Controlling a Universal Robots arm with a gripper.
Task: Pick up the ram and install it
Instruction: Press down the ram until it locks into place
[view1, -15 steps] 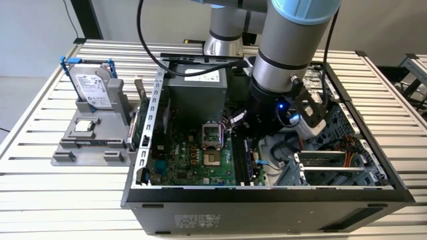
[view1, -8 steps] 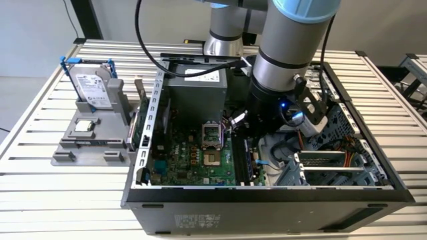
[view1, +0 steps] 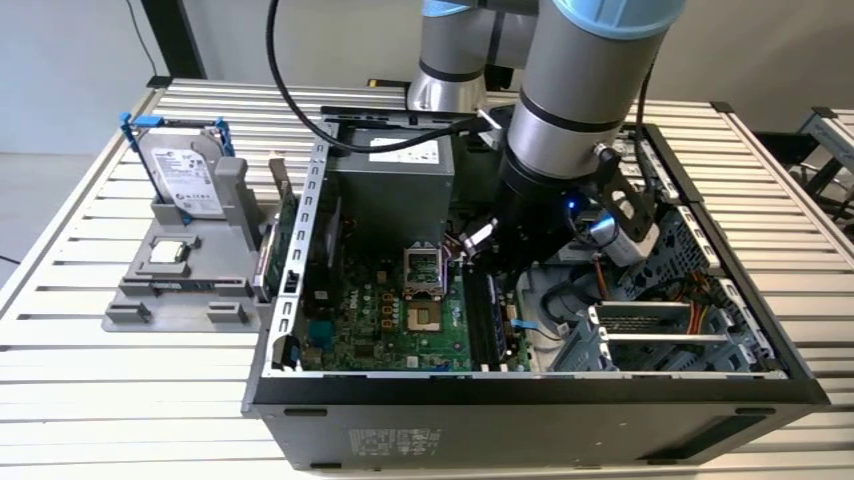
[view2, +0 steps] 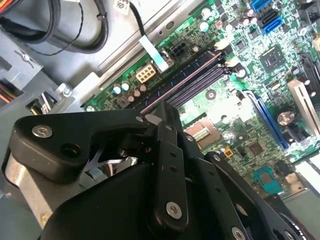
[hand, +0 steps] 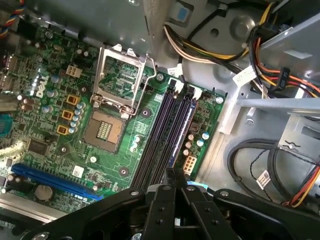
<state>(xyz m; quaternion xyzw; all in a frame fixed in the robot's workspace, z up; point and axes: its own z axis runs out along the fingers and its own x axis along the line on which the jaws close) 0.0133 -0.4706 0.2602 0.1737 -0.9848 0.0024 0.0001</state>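
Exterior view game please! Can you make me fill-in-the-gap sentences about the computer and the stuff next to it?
1. The motherboard inside the computer case is coloured ___.
2. The silver hard drive sits in a ___ frame.
3. The hard drive stands outside the case, on the exterior view's ___ side.

Missing words: green; blue; left

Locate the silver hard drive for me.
The hard drive stands upright in the grey holder on the slatted table, at the exterior view's left, outside the computer case.
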